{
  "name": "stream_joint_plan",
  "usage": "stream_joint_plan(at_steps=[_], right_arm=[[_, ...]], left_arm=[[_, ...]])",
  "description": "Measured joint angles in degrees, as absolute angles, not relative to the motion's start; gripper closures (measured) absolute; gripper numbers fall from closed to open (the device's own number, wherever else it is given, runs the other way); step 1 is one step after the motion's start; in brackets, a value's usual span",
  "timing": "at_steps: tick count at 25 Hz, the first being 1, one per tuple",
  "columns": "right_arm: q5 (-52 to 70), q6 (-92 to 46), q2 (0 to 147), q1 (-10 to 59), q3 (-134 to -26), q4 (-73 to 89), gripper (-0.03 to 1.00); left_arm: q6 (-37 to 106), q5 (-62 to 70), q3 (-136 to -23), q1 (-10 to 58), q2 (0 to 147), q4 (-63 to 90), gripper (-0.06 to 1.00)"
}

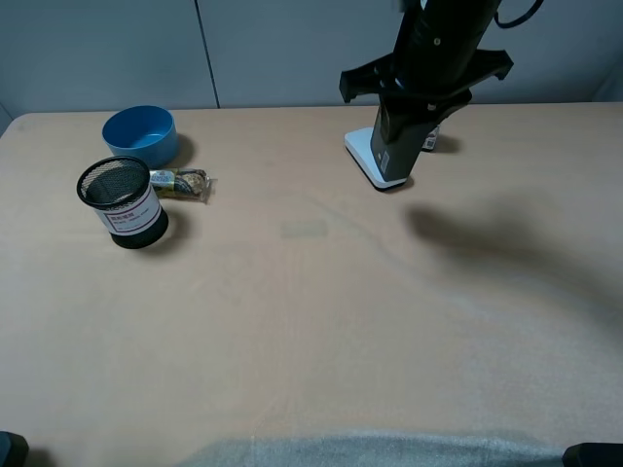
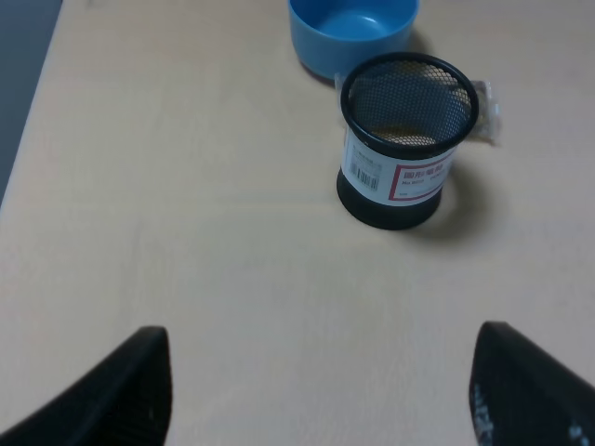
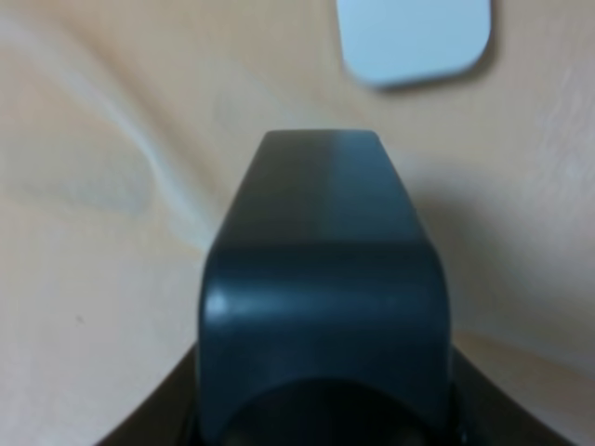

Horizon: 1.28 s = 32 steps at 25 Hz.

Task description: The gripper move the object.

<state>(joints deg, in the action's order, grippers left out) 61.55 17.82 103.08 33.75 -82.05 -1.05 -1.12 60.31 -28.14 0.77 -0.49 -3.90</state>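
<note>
Bottle (image 1: 392, 146): one. Dark grey-green with flat sides, a round black cap and a label on one face. It hangs cap-up in front of the pad (image 1: 361, 154). Its base does not touch the pad.

Handling, judged:
- Probably rigid plastic and light for its size, so it should not crush or break under a firm squeeze.
- The skin looks smooth and may slide in a loose grip.
- The two flat faces are the natural seats, taken high on the body just under the cap.
- The foot is narrow, so the bottle could topple if set down tilted.

Right pincer (image 1: 407, 102): one. It is clamped on the bottle's upper end. In the right wrist view the bottle's body (image 3: 321, 279) hides most of the fingers, and the pad (image 3: 414, 37) shows beyond its far end.

Left pincer (image 2: 321, 372): one. Its jaws are spread wide and hold nothing. It is well apart from the pad and faces the cup (image 2: 403, 139).

Other stock on the bench (image 1: 311, 321), one of each:
- Pad: white, flat, with rounded corners.
- Packet (image 1: 431, 142): small, just behind the pad and largely hidden by the arm.
- Cup (image 1: 122, 202): black mesh with a white label, well apart from the pad on the left arm's side.
- Bowl (image 1: 141, 134): blue, also well apart from the pad on that side.
- Wrapper (image 1: 181, 183): also well apart from the pad on that side.
</note>
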Motion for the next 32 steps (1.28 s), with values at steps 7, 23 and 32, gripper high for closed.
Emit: stream_joint_plan(at_steps=[7, 23, 32], right_arm=[[64.76, 16.01, 103.08, 33.75, -93.34, -1.99, 0.67], [66.21, 13.32, 105.86, 34.83, -110.5, -2.38, 0.67], [66.04, 12.39, 111.51, 44.74, -114.65, -2.01, 0.67]], left_arm=[[-1.12, 60.31, -28.14, 0.77, -0.49, -3.9, 0.21], [-1.12, 60.31, -28.14, 0.77, -0.49, -3.9, 0.21], [-1.12, 60.31, -28.14, 0.77, -0.49, -3.9, 0.21]])
